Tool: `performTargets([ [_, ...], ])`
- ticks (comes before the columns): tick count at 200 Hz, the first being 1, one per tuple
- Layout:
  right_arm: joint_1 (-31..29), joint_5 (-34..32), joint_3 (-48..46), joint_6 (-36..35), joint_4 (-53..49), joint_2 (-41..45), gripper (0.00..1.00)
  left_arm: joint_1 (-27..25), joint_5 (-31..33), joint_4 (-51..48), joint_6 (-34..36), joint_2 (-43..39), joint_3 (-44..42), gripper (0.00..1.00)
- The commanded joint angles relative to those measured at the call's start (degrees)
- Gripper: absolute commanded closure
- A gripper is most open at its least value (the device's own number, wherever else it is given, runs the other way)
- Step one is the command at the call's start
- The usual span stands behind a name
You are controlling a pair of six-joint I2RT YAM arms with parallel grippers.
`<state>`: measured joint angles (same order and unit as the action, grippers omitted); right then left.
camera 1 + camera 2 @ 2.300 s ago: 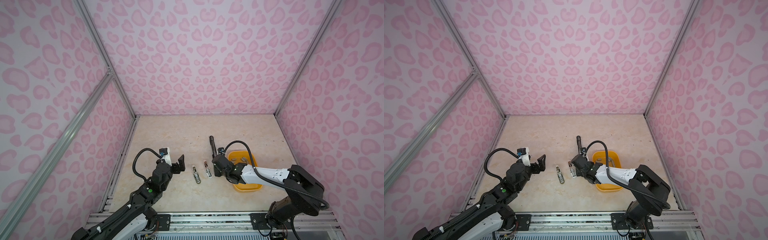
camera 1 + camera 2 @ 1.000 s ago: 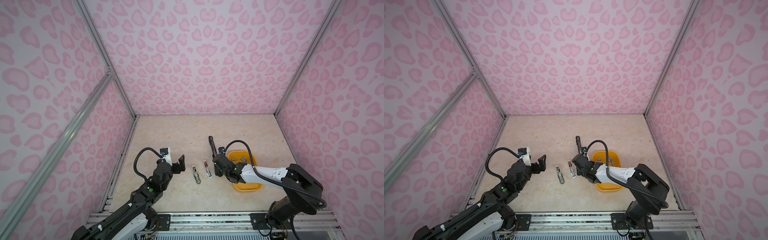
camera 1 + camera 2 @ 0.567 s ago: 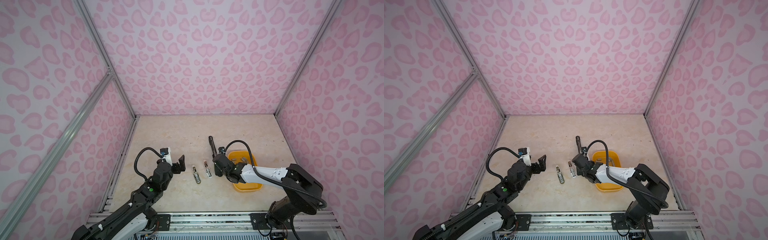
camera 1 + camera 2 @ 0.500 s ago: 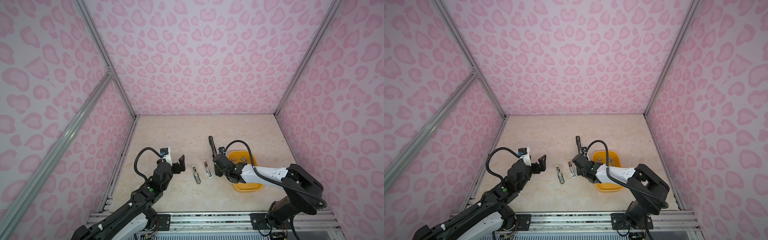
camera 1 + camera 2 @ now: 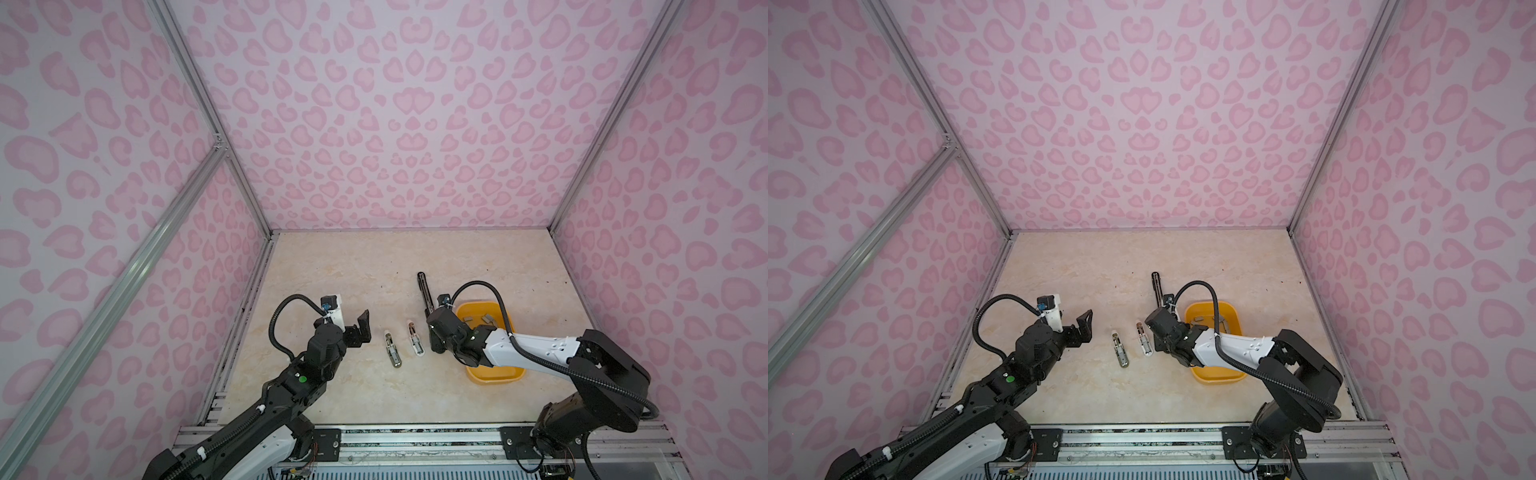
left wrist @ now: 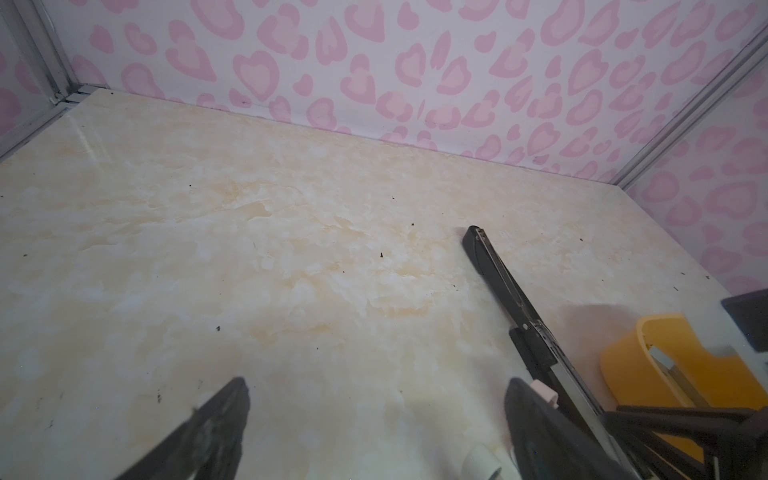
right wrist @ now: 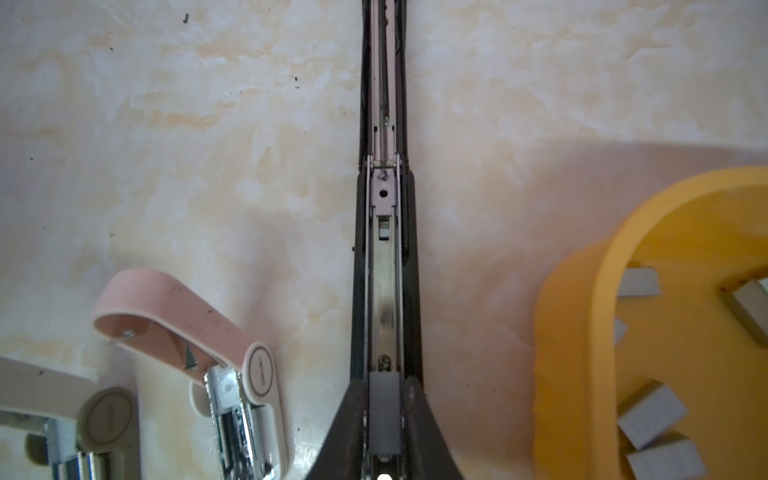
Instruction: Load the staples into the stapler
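1. While the left gripper (image 5: 360, 328) hangs spread wide above the table (image 5: 353, 266), it holds nothing.
2. The right gripper (image 7: 384, 392) sits low over the long black stapler (image 7: 384, 257), which lies opened flat.
3. Its fingers (image 7: 415, 419) flank one grey strip of staples (image 7: 384, 428) in the stapler's channel; whether they pinch it or stand just clear, I cannot tell.
4. More strips (image 7: 650, 409) lie in the yellow tray (image 7: 565, 332) just beside the stapler.

I'm working a robot lab cell here, a data-collection booth, not a home or office. Printed pink heart-pattern walls (image 5: 395, 124) box in three sides, held by bare aluminium frame posts (image 5: 192, 83). A marble-look table (image 5: 353, 270) forms the base. The left arm (image 5: 291, 386) and right arm (image 5: 536, 345) are mounted on a metal rail (image 5: 415, 438) along the front edge.
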<state>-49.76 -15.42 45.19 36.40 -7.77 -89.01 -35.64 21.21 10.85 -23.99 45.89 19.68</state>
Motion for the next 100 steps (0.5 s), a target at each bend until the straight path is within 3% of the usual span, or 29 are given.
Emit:
performTargets([
  [1,0.0,-0.3,-0.5,-0.5,0.2,0.7,0.8,0.1,-0.1,1.6,-0.3,0.1,0.5,0.03],
  [45,-0.4,-3.1,-1.2,-2.4,-0.1,4.7,0.8,0.1,0.1,1.5,-0.2,0.0,0.5,0.03],
  [100,1.2,-14.8,-4.2,-4.6,-4.2,16.2,0.82,0.0,-0.2,1.5,-0.3,-0.3,0.5,0.03],
])
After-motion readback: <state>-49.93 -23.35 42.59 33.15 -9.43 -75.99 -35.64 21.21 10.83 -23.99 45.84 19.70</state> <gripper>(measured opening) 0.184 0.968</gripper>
